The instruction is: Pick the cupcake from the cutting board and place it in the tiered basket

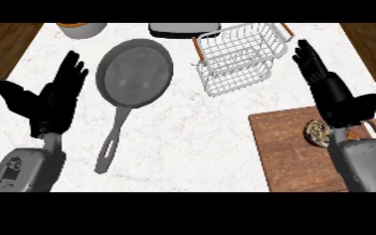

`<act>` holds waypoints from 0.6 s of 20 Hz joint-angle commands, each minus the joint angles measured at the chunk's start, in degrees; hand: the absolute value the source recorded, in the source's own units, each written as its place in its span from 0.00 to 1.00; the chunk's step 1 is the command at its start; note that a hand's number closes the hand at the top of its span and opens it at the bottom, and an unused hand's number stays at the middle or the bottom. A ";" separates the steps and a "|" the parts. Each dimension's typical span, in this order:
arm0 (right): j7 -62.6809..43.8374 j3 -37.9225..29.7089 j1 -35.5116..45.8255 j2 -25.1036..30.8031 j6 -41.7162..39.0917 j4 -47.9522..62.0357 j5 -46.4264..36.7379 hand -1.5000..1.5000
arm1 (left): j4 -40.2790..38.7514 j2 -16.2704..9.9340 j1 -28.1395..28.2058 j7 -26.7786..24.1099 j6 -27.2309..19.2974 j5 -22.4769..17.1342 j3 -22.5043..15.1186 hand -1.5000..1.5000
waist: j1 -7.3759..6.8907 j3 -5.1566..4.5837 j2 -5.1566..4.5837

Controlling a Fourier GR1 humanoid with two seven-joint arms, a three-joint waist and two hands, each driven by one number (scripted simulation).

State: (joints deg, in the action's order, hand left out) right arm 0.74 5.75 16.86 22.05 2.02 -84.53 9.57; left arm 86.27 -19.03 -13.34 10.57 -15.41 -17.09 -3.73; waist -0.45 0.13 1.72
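Counter edges first: taking the cutting board (294, 149) as your landmark, you see it sits at the near right of the white marble counter (191, 124), running out of view at the bottom and right. The cupcake (317, 131) lies on the board's middle part, partly hidden behind the right wrist. Your right hand (327, 87) stands above the board's far right corner, fingers straight and spread, pointing away from you; it holds nothing and you cannot tell whether the wrist touches the cupcake. Left of the board you have a wide bare stretch of marble, running to the frying pan (132, 77), whose handle points toward you and whose round dish lies farther off. Well left of the board, beyond the pan, your left hand (55, 97) is at the view's left edge, fingers straight and up, empty, resting. Beyond the board, just past its far edge, stands the tiered basket (238, 57), white wire with its upper tier open at the top; a strip of bare counter lies between board and basket. Farther still, at the counter's far edge, you see a dark tray-like thing (183, 30) left of the basket and a grey pot (82, 29) toward the far left corner. Brown wooden floor shows past both far corners of the counter.
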 commanded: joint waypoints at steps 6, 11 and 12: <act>8.52 -20.53 0.47 4.40 -22.59 4.75 31.50 1.00 | 1.55 -0.13 1.09 -7.79 -1.98 8.83 -4.14 0.50 | 2.01 0.55 -1.87; -0.41 -20.40 -3.00 1.16 -32.57 15.49 43.19 0.00 | 2.09 2.69 1.23 -7.85 -2.65 9.75 -7.19 0.50 | 0.79 0.61 -2.34; -1.04 -20.97 -3.77 2.22 -37.50 16.82 46.13 0.00 | 1.95 2.11 1.13 -7.51 -2.13 9.87 -7.27 0.50 | 0.92 0.54 -2.28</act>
State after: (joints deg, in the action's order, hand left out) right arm 3.86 -14.20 14.26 24.76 -22.94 -72.42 44.10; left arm 87.99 -17.47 -12.11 3.74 -17.44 -8.54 -9.47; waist 0.91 0.78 -0.35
